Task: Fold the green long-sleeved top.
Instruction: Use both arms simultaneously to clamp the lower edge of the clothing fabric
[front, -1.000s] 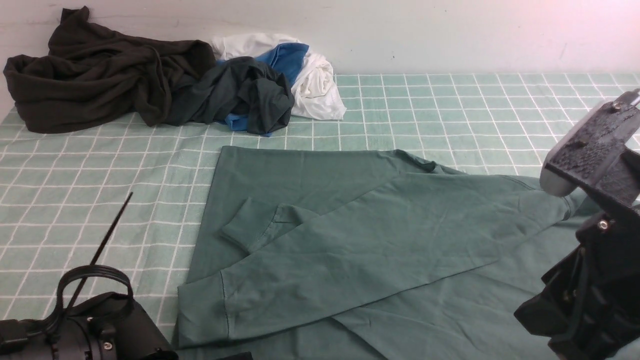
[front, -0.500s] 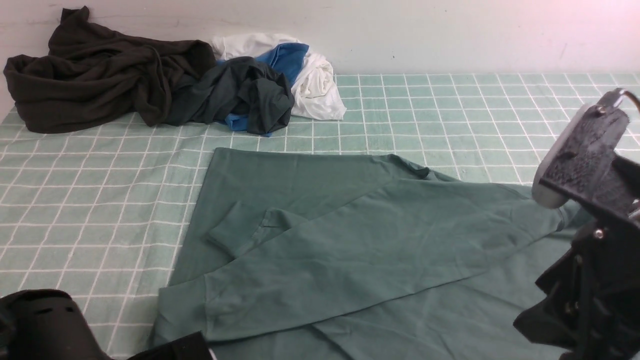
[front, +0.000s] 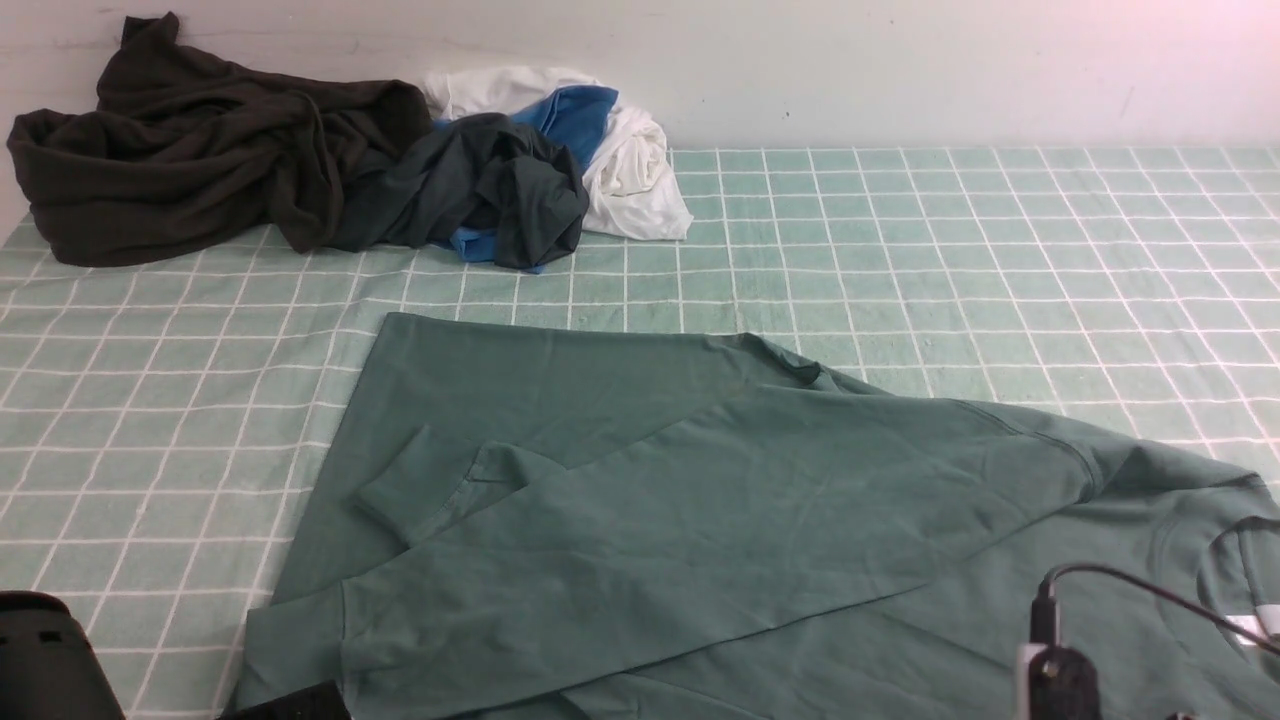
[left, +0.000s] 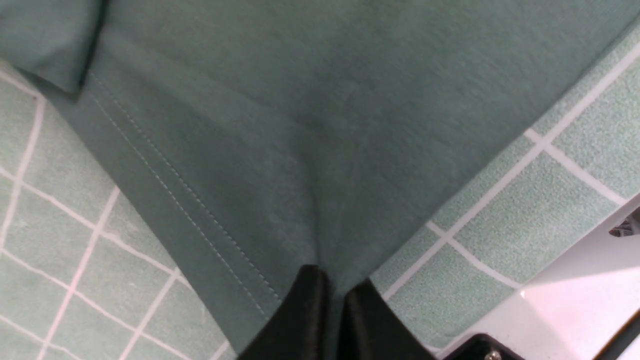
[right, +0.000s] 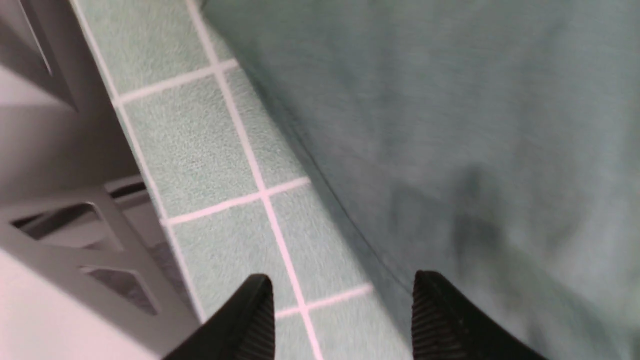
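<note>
Green long-sleeved top (front: 700, 500) lies flat in front of the crumpled clothes heap (front: 300, 170), long axis running sideways (neck right, hem left). Left gripper (left: 334, 305) clamps its hem; right gripper (right: 342, 305) hangs released above its edge.

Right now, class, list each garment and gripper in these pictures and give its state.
green long-sleeved top: spread flat, sleeve folded across body, hem pinched
left gripper: shut on the top's hem
right gripper: open, empty, at the top's edge
dark olive-black garment: crumpled heap
dark teal garment: crumpled heap
white garment: bunched up
</note>
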